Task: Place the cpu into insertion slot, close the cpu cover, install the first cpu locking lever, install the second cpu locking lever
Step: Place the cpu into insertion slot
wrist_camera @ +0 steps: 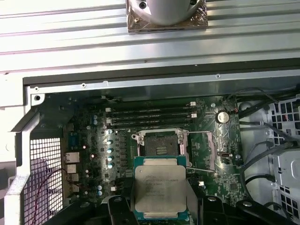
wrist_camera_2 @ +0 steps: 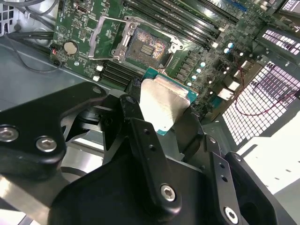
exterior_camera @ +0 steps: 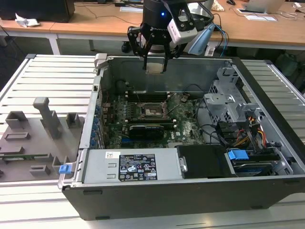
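Observation:
My gripper [exterior_camera: 156, 63] hangs above the open computer case, shut on the cpu [exterior_camera: 156, 67]. The cpu [wrist_camera: 159, 186] is a flat square chip with a dull silver top and a green edge, held by two opposite sides between black fingers [wrist_camera_2: 135, 112]. It sits in the air, apart from the board. The insertion slot [wrist_camera: 160, 143] lies bare below it, a dark square socket with a metal rim [wrist_camera_2: 146, 47]. The cpu cover [wrist_camera_2: 123, 43] stands raised along one side of the socket. Thin wire levers [wrist_camera: 214, 150] are swung out beside it.
Long black memory slots [wrist_camera: 150, 115] run beside the socket. A black graphics card [exterior_camera: 145, 130], a labelled power supply [exterior_camera: 136, 167] and a metal drive cage [exterior_camera: 228, 102] with cables crowd the case. Grey fixture blocks [exterior_camera: 43, 119] stand on the slatted table at the exterior view's left.

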`<state>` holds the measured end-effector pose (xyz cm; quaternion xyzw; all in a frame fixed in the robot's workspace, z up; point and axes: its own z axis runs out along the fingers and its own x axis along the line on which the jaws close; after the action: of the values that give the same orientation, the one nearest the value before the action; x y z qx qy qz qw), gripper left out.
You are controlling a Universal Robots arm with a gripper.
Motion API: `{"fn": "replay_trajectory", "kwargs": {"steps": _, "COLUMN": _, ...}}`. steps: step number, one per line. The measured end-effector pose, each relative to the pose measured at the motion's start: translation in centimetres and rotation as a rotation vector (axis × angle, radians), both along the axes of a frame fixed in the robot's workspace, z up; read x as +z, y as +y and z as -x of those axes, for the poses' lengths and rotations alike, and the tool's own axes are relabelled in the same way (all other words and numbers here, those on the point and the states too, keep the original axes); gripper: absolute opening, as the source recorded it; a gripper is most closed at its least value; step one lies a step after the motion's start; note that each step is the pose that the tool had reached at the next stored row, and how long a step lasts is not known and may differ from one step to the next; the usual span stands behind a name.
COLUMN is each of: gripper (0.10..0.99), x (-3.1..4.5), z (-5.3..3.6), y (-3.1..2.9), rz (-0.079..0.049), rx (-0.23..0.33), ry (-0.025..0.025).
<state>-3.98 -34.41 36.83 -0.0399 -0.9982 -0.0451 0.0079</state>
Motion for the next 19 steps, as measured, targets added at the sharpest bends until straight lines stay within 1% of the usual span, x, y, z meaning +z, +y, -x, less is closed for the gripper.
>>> {"fn": "replay_trajectory", "kwargs": {"steps": 19, "gripper": 0.529, "x": 0.0, "z": 0.0, "y": 0.0, "rz": 0.0, "rx": -0.029, "ry": 0.0}}
